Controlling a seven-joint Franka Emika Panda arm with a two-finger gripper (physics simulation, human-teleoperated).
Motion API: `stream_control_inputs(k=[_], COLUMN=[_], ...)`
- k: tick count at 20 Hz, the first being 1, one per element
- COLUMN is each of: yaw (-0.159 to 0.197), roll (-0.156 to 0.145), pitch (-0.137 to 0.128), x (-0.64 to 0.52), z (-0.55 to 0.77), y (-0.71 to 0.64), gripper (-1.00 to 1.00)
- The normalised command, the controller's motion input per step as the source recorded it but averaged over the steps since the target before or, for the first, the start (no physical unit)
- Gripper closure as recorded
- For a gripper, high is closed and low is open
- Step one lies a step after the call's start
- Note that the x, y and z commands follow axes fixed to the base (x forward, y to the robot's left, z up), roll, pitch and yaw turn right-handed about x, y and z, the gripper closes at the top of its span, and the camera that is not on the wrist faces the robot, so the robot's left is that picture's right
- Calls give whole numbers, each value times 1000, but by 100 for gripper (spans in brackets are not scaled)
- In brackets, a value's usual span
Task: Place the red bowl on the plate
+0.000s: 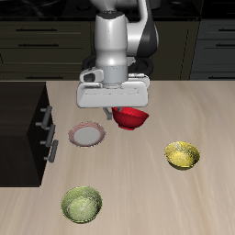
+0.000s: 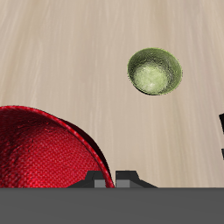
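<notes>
The red bowl [image 1: 134, 117] hangs tilted under my gripper [image 1: 117, 113], which is shut on its rim and holds it well above the table. In the wrist view the red bowl [image 2: 44, 153] fills the area beside my gripper [image 2: 115, 179], with its rim between the fingers. The plate [image 1: 88, 135], white with a reddish-brown rim, lies on the table close beside the bowl, a little nearer the table's front edge. The plate does not show in the wrist view.
A yellow bowl [image 1: 182, 154] sits on the far side of the red bowl from the plate. A green bowl [image 1: 82, 204] sits near the front edge and shows in the wrist view [image 2: 155, 72]. A dark cabinet [image 1: 23, 128] stands beside the plate.
</notes>
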Motion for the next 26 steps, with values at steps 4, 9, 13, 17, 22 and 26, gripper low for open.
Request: stream_control_inputs(k=[4, 9, 13, 17, 22, 26], yaw=[27, 1, 20, 24, -3, 10], roll=[-2, -14, -18, -10, 15, 12], pitch=[-28, -7, -3, -12, -3, -6], x=[-209, -289, -220, -186, -254, -215], z=[42, -27, -121, -69, -45, -31], y=[-22, -250, -242, -102, -72, -35], gripper=[100, 100, 100, 100, 100, 100])
